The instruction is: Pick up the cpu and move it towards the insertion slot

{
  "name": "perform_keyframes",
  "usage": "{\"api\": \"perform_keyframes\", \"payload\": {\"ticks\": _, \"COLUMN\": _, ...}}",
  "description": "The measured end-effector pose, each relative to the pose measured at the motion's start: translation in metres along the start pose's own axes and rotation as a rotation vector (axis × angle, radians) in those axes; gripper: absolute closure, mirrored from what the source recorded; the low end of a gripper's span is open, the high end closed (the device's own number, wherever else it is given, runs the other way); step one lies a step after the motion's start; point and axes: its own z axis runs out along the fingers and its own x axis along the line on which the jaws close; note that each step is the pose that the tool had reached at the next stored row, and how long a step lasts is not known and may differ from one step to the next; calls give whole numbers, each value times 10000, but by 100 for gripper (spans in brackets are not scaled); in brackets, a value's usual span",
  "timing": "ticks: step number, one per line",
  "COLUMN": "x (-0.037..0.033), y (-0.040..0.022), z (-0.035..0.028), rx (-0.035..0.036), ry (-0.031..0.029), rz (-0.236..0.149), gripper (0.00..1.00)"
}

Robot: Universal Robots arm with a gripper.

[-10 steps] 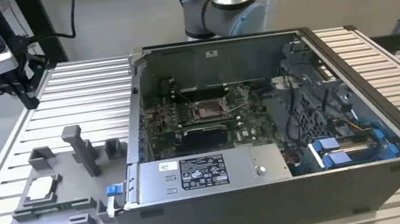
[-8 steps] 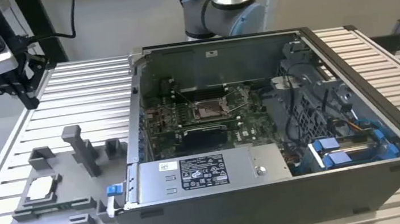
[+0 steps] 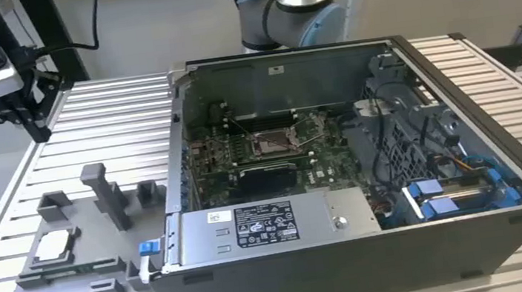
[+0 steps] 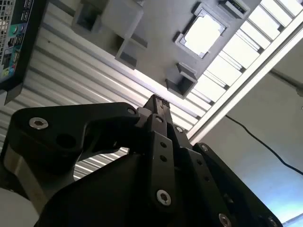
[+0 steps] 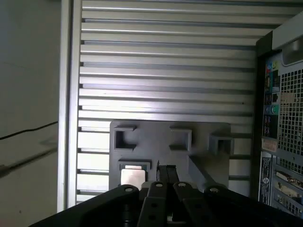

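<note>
The cpu is a small silvery-white square lying flat in a nest of the grey fixture plate, at the exterior view's left near the table's front. It also appears in both wrist views. My gripper hangs high above the table's far left corner, well away from the cpu. Its black fingers meet at the tips with nothing between them. The insertion slot is a metal-framed square on the green board inside the open computer case.
Grey plastic blocks and a tall post stand on the fixture plate around the cpu. The case's walls rise around the board, with cables and blue parts at the exterior view's right. The ribbed aluminium table lies under the gripper.
</note>
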Motion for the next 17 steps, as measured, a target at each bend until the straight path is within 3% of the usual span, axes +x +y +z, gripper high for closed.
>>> {"api": "perform_keyframes", "payload": {"ticks": 6, "x": 1, "y": -43, "z": 0, "rx": 0, "ry": 0, "rz": 0, "gripper": 100}}
{"api": "perform_keyframes", "payload": {"ticks": 12, "x": 4, "y": -142, "z": 1, "rx": 0, "ry": 0, "rz": 0, "gripper": 100}}
{"api": "perform_keyframes", "payload": {"ticks": 17, "x": 84, "y": -236, "z": 8, "rx": 0, "ry": 0, "rz": 2, "gripper": 100}}
